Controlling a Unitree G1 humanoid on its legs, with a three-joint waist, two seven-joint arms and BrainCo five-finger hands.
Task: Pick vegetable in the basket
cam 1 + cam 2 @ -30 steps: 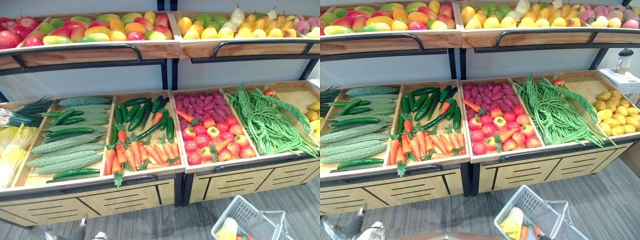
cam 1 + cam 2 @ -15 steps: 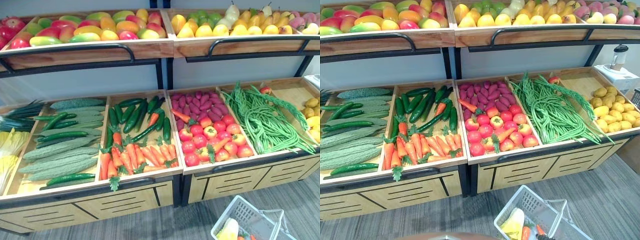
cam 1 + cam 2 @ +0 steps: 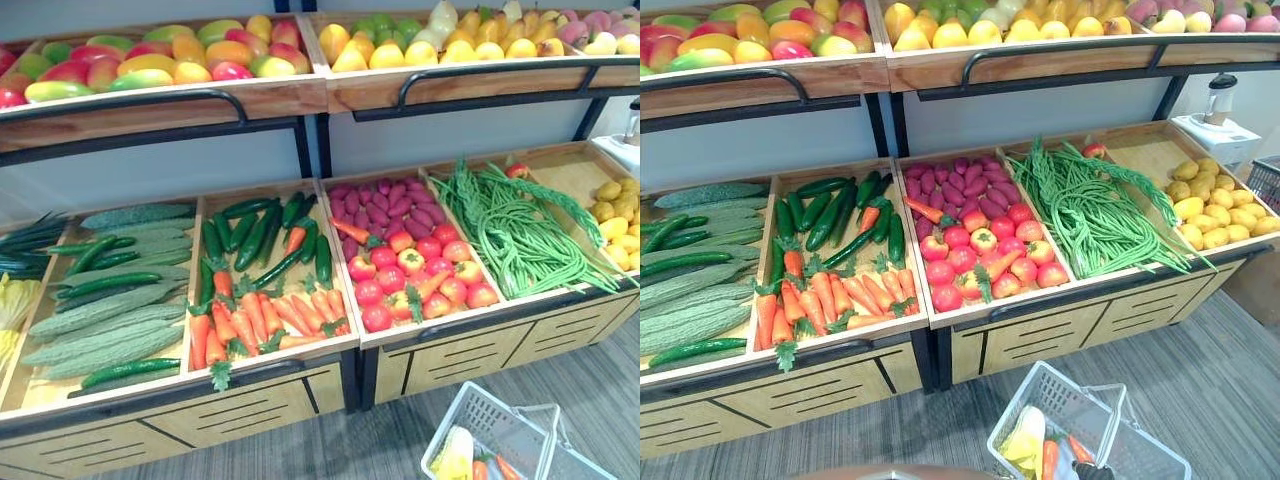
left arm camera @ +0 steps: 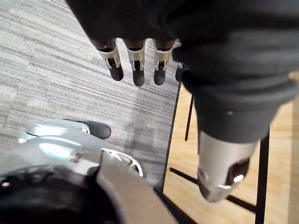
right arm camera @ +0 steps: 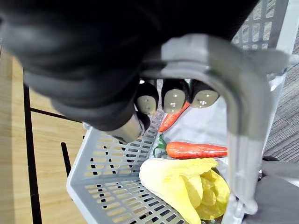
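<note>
A pale grey plastic basket (image 3: 1060,400) hangs low at the right in front of the stand. My right hand (image 5: 175,99) is shut on its grey handle (image 5: 236,121), fingers curled under the bar. Inside lie a yellow leafy vegetable (image 5: 187,182) and two carrots (image 5: 196,150). My left hand (image 4: 135,70) hangs over the grey floor beside the stand's wooden base, fingers straight, holding nothing. On the lower shelf lie carrots (image 3: 265,320), cucumbers (image 3: 255,235), bitter gourds (image 3: 100,320), tomatoes (image 3: 420,280) and long beans (image 3: 520,235).
The wooden stand (image 3: 270,395) has black rails along its front edges. Its upper shelf holds mangoes (image 3: 150,60) and pears (image 3: 440,45). Yellow potatoes (image 3: 1210,205) fill the far-right bin. Grey carpet floor (image 3: 1220,400) spreads in front of the stand.
The camera has swung to the right, so the whole stand sits further left in the picture. The basket stays at the lower right. Nothing on the shelves has moved.
</note>
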